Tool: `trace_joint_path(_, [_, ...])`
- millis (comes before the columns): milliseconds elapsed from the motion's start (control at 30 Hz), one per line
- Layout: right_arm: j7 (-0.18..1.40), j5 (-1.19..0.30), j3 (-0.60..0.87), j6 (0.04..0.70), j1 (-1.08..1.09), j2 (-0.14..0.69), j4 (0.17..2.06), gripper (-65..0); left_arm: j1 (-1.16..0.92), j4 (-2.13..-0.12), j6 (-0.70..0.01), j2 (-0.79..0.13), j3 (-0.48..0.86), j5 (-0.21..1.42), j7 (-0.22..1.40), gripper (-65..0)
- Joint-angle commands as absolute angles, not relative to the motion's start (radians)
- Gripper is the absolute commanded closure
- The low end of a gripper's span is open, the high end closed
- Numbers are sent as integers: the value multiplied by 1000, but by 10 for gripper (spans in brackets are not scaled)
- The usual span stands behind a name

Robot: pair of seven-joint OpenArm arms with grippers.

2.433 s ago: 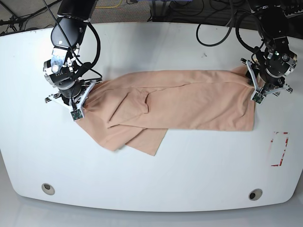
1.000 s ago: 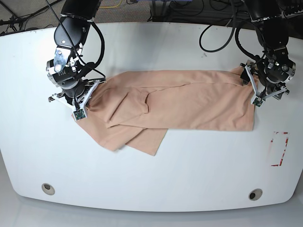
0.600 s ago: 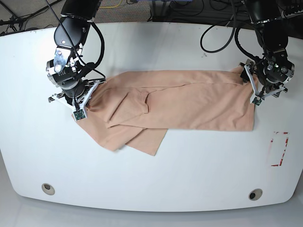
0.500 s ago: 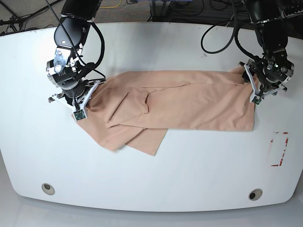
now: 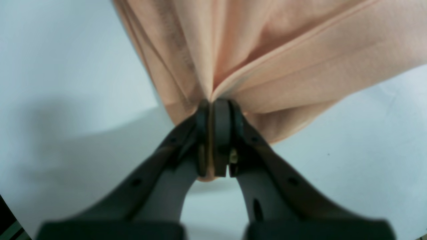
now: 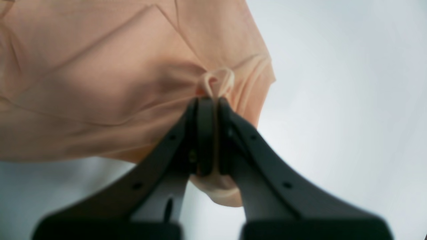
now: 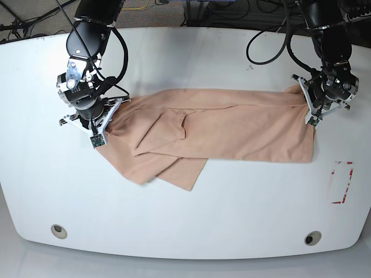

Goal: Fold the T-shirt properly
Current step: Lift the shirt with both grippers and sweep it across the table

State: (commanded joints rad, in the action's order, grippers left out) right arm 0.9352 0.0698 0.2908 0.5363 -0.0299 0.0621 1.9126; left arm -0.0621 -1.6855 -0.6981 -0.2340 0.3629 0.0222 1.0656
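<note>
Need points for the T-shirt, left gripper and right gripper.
T-shirt (image 7: 243, 124), base view, on the flat middle of the cloth.
Left gripper (image 5: 213, 106), left wrist view, at the shut fingertips pinching cloth.
Right gripper (image 6: 208, 100), right wrist view, at the shut fingertips under the pinched loop of cloth.

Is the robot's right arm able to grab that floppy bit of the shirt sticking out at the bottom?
Probably not now: the right pincer is shut on the T-shirt edge, so it would need to let go first. The flap lies uncovered nearby.
</note>
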Motion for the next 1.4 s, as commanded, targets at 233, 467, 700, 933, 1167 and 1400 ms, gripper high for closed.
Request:
trace_joint_path(233, [943, 70, 289, 536, -30, 47, 1991, 0, -67, -1828, -698, -234, 364, 18, 1115, 0])
trace_joint_path(467, [943, 79, 286, 536, 8, 41, 2006, 0, -61, -1956, -698, -234, 361, 21, 1184, 0])
trace_joint_path(700, [967, 77, 286, 536, 91, 65, 1985, 0, 13, -1997, -698, -236, 366, 18, 1187, 0])
trace_joint_path(933, [970, 77, 285, 536, 202, 110, 1905, 0, 136, -1995, -698, -254, 369, 16, 1187, 0])
trace_joint_path(1167, [970, 79, 240, 536, 349, 156, 1801, 0, 303, -1986, -698, -237, 361, 15, 1188, 0])
trace_joint_path(1400, [970, 79, 191, 536, 493, 200, 1730, 0, 464, -1982, -698, -223, 361, 15, 1190, 0])
